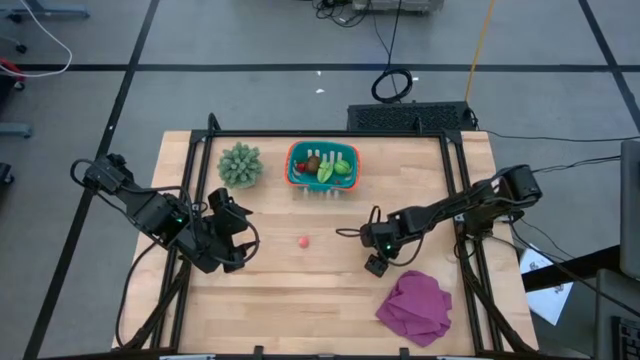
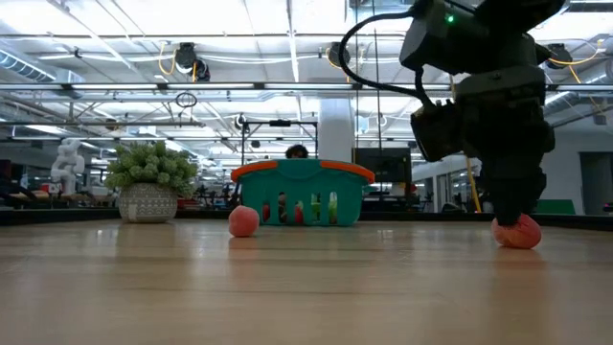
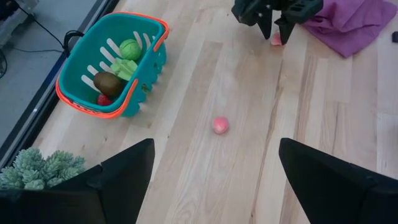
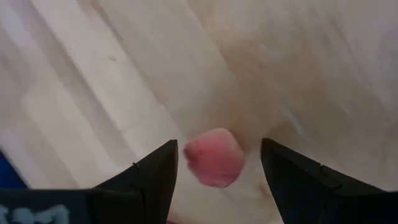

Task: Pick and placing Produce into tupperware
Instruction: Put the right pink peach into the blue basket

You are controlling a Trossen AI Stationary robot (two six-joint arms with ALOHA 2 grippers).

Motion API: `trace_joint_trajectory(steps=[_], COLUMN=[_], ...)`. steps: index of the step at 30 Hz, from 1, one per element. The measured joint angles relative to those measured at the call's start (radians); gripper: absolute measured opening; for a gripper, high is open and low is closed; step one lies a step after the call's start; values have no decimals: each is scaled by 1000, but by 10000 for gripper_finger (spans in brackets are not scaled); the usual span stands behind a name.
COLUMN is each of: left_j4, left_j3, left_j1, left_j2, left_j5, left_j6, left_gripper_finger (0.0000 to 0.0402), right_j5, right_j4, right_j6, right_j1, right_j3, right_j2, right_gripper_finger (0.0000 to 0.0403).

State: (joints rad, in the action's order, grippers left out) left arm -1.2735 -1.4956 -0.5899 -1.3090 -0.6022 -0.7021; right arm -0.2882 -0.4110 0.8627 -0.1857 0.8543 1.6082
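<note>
The right gripper (image 4: 217,163) was down at the table top toward the right edge, its fingers spread wide to either side of a small pink-red produce piece (image 4: 214,157) that lay on the wood between them, with a gap on both sides and no grip on it. Just beyond, toward the near right corner, lay a magenta cloth (image 1: 415,308). A second red piece (image 1: 303,241) sat alone near the middle of the table (image 1: 300,300). The teal tupperware (image 1: 296,170) stood at the far edge, already holding green, brown and red pieces, with a spiky grey-green plant (image 1: 240,165) just beside it. The left gripper (image 1: 240,238) hung toward the left edge, jaws wide apart and holding nothing
</note>
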Motion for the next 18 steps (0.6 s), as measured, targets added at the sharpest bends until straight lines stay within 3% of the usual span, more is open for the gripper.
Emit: trace_joint_trajectory(steps=[11, 18], left_j4=[9, 12], left_j3=[0, 0], left_j1=[0, 0], left_j2=[0, 0], left_j5=[0, 1], left_j6=[-3, -2], left_gripper_finger=[349, 349], right_j5=[-1, 3], right_j4=[-15, -26], right_j6=[16, 15], right_j1=[-18, -18], right_j3=[3, 2], right_j2=[62, 64], right_gripper_finger=[216, 167])
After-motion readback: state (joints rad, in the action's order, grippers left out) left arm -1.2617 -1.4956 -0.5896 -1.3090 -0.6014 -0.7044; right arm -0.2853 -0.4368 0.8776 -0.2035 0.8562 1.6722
